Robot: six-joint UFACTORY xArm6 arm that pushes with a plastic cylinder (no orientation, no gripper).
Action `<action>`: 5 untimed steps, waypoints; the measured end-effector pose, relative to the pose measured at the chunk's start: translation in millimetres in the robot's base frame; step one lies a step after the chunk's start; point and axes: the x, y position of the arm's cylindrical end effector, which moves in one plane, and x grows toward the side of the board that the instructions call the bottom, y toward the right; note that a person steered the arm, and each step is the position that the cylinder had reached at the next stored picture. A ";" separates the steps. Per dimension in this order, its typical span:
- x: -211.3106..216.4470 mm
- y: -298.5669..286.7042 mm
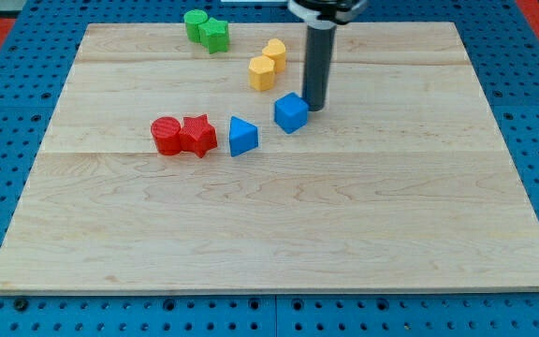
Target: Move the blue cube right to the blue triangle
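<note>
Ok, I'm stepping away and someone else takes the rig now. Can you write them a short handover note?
My tip sits on the board right beside the blue cube, on its right and slightly toward the view's top; I cannot tell whether they touch.
The blue triangle lies to the cube's lower left, with a small gap between them.
Done: the cube is already on the triangle's right side, close to it.
Left: possibly a short push down-left to close the gap, without shoving the triangle into the red blocks beyond it.
</note>
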 end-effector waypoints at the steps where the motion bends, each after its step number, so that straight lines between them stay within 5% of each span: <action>1: -14.7 -39.0; 3: -14.8 -95.0; 5: -2.7 -81.1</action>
